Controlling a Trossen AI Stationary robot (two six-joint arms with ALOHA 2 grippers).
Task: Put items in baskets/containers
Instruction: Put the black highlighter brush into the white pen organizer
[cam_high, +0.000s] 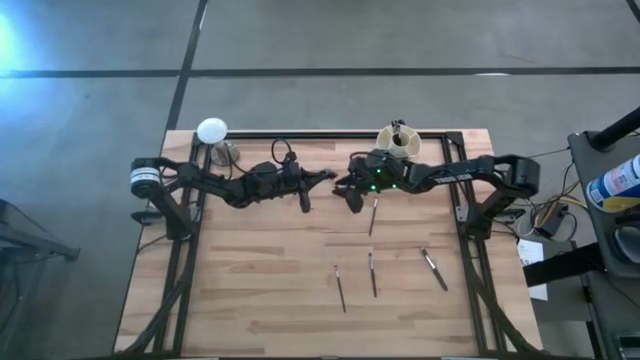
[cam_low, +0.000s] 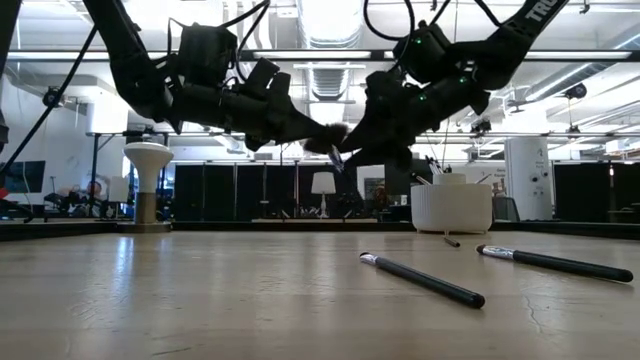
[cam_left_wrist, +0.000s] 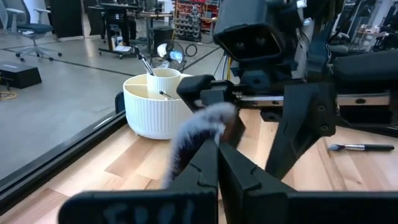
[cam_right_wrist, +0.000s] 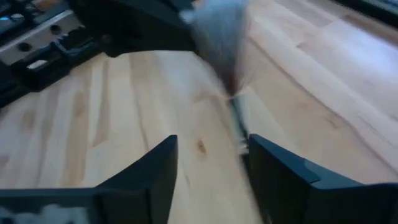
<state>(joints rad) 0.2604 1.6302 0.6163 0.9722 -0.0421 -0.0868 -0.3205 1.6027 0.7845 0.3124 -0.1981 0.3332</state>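
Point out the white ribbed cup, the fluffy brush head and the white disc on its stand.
white ribbed cup (cam_left_wrist: 149, 115), left wrist view, outer wall.
fluffy brush head (cam_left_wrist: 199, 124), left wrist view, bristles.
white disc (cam_high: 211, 130), high view, top face.

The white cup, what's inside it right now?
The cup has inner dividers and a couple of thin brush handles sticking up from it. Its wall hides the bottom, so anything lying lower cannot be seen.

The cream-white ribbed round cup (cam_high: 398, 141) stood at the table's far edge, right of centre, with a white disc on a metallic stand (cam_high: 212, 131) far off to its left. Both arms met mid-table between them. Three thin dark-handled makeup brushes (cam_high: 372, 273) lay nearer the front, another (cam_high: 373, 215) behind them.
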